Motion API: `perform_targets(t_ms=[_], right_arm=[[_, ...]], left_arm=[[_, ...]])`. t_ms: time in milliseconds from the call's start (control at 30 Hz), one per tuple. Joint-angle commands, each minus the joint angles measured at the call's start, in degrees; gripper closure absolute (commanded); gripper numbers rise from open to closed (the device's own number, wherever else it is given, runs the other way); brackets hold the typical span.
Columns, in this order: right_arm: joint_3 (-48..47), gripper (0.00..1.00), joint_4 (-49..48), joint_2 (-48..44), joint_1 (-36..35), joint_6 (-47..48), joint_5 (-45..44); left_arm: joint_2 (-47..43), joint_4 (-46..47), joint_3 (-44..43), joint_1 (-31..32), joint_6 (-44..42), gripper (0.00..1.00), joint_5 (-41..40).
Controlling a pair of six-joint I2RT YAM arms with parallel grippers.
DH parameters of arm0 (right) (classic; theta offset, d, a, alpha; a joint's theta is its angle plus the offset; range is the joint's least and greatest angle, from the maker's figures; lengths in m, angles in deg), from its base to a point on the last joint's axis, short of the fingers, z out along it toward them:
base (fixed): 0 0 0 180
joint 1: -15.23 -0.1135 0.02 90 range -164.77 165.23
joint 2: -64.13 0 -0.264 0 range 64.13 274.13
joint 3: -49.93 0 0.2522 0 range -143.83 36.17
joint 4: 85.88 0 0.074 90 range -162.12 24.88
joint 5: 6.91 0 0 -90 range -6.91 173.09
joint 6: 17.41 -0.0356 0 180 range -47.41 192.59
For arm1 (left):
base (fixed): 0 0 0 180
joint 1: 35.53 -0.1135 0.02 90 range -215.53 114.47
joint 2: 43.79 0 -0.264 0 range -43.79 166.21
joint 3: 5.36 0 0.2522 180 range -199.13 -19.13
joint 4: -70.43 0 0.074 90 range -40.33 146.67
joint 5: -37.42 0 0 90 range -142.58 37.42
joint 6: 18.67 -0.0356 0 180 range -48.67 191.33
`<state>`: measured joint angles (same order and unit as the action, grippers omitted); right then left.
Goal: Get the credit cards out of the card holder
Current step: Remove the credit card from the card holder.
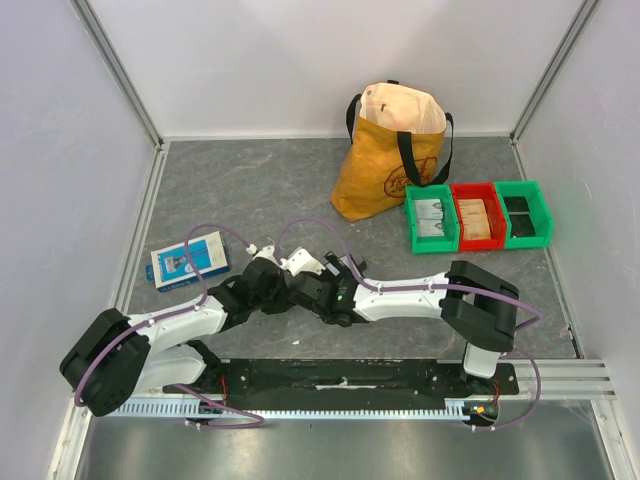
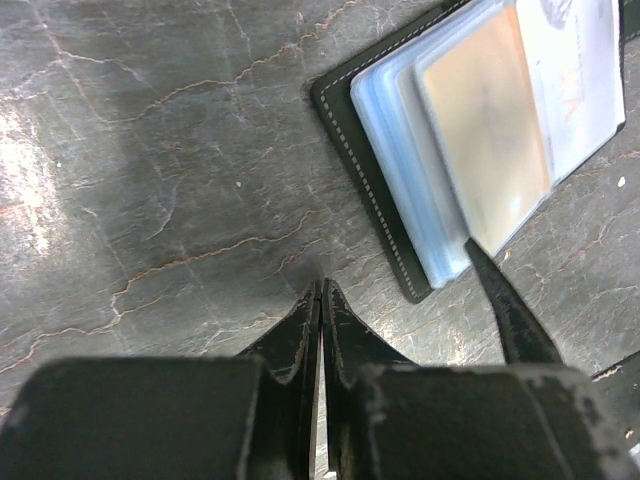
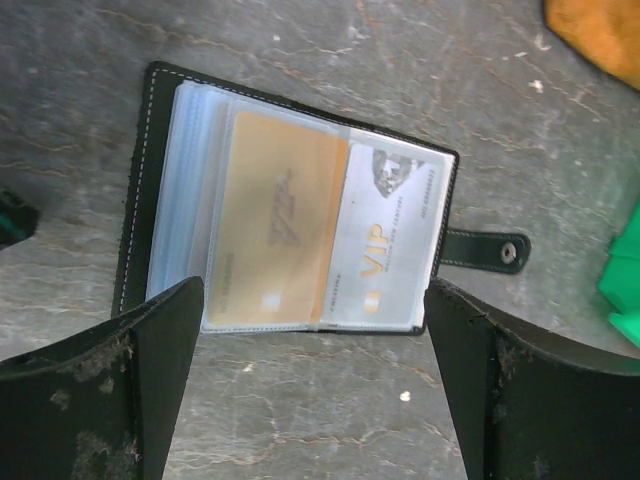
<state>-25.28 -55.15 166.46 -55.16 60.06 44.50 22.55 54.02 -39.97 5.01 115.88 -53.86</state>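
The right gripper (image 3: 315, 295) is hovering wide open and empty. The card holder (image 3: 133, 200) is lying open just ahead, baring its orange card (image 3: 275, 230) for picking. The left gripper (image 2: 320, 290) is sitting closed on nothing.

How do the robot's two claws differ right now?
The left claw is shut, holding nothing; the right claw stands wide open. The left claw points at bare table beside the card holder; the right claw hangs over the open holder. Both are black and scuffed.
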Motion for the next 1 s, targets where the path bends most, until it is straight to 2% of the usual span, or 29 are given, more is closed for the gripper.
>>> perform_targets(t_ms=[0,200,467,667,800,967], right_arm=[[-2.36,0.02,2.36,-2.48,-0.27,1.02,-9.04],[-1.66,0.02,2.54,-4.67,1.13,1.46,-12.12],[0.89,0.02,1.49,-7.92,10.87,3.57,-8.71],[5.55,0.02,0.08,-9.25,20.28,3.22,0.34],[7.57,0.02,-0.44,-13.01,21.79,2.43,6.05],[8.89,0.02,-6.5,-19.96,21.96,2.08,18.36]], left_arm=[[-0.08,-0.07,0.71,0.07,0.88,0.93,-0.65],[-1.66,0.19,0.28,0.07,1.32,0.9,-0.13],[-3.68,0.2,-1.92,0.25,1.15,0.8,1.01],[-3.68,0.72,-3.76,0.16,0.8,0.76,3.21],[-2.54,1.33,-5.35,0.16,0.45,0.76,4.35],[1.23,2.48,-8.68,0.07,-0.52,0.75,5.32]])
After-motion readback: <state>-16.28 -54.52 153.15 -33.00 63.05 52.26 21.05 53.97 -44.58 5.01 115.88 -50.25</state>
